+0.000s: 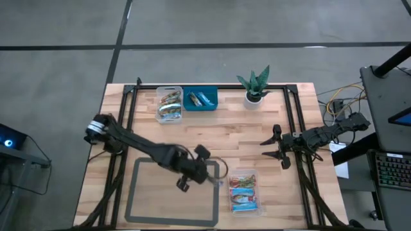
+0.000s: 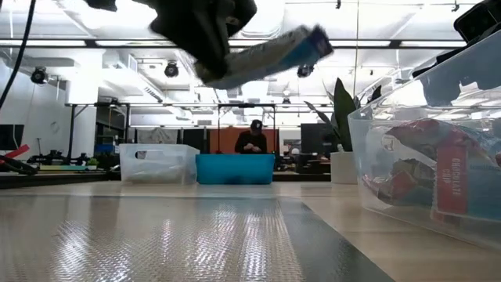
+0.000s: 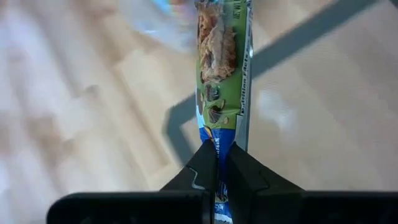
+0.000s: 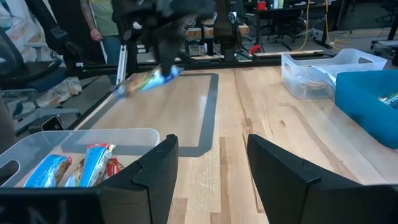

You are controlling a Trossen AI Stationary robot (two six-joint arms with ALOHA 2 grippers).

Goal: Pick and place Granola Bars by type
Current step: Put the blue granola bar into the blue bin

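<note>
Above the grey mat (image 1: 172,199), left claw (image 3: 217,163) pinching 1 green granola bar (image 3: 222,68), apparently airborne, right claw (image 4: 211,163) parted, empty.

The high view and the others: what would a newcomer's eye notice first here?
First, the left gripper, shut on a granola bar with a green wrapper, held in the air above the table, near the grey-framed mat. Next, the clear tub of bars at the table's near edge, and the right gripper waiting open beyond it.
</note>
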